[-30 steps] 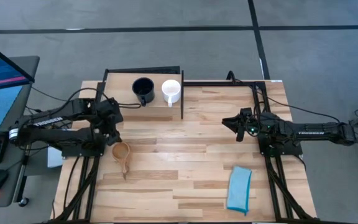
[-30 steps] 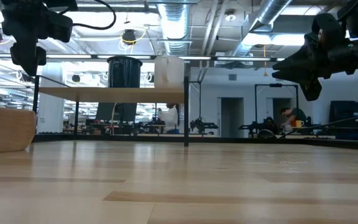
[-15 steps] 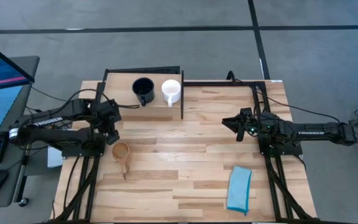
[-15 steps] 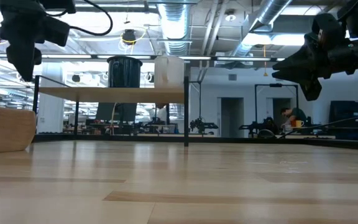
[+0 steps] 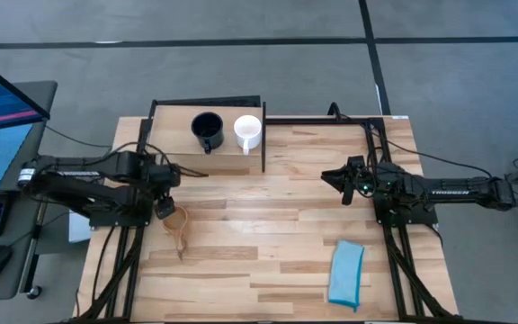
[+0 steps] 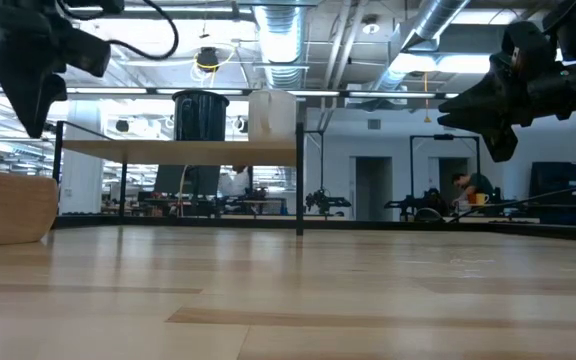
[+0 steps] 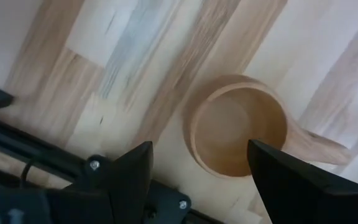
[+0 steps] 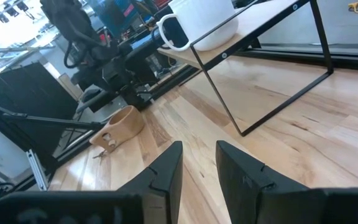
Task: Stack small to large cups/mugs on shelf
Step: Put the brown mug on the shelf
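Movement first: your left gripper (image 5: 165, 208) has swung in over the light brown wooden cup with the long handle (image 5: 177, 221), fingers spread wide and empty above its rim, so you look set for a grasp. That cup sits on the tabletop well clear of the low wood-topped, black-framed shelf (image 5: 180, 144), where the dark navy mug (image 5: 207, 130) and white mug (image 5: 247, 131) already stand; your right gripper (image 5: 343, 185) waits beside the shelf, fingers slightly parted.

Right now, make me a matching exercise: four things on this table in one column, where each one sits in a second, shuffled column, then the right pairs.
Things:
1. white mug
2. dark mug
3. wooden cup
4. blue cloth

Places:
A. flat on the tabletop, just under the left gripper, which is open
B. on the shelf, at the end by its right post
C. on the tabletop near the front edge, on the right arm's side
D. on the shelf, left of the other mug

Pairs: 1-B, 2-D, 3-A, 4-C
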Robot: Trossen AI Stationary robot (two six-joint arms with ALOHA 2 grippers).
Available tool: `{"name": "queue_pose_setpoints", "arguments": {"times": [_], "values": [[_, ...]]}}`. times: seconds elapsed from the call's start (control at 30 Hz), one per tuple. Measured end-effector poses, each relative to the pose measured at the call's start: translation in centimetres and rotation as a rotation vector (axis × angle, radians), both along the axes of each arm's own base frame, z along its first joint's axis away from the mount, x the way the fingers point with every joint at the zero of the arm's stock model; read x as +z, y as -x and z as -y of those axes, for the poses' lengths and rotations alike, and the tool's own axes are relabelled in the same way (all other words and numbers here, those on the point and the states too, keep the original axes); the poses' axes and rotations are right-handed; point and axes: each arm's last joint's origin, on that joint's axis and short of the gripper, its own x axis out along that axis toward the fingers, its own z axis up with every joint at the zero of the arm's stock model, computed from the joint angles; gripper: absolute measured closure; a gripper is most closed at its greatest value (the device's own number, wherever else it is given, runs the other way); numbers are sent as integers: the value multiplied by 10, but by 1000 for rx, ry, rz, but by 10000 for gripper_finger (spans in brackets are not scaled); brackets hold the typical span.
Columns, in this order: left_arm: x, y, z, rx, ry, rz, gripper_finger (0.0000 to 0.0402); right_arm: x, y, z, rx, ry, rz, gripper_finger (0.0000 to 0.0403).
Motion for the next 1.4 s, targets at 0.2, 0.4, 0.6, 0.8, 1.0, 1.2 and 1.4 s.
{"name": "queue_pose_setpoints", "arguments": {"times": [0.2,0.4,0.6,0.8,1.0,1.2,1.4], "values": [[-11,-7,1,17,2,-168,150,0,0,0,0,0,0,284],[-23,-15,0,28,0,-228,150,0,0,0,0,0,0,284],[-35,-20,0,22,6,-212,150,0,0,0,0,0,0,284],[-45,-20,1,41,18,-200,150,0,0,0,0,0,0,284],[-60,-17,2,64,55,-213,150,0,0,0,0,0,0,284],[-66,-20,2,49,56,-169,150,0,0,0,0,0,0,284],[-66,-21,0,0,-6,-157,150,0,0,0,0,0,0,284]]}}
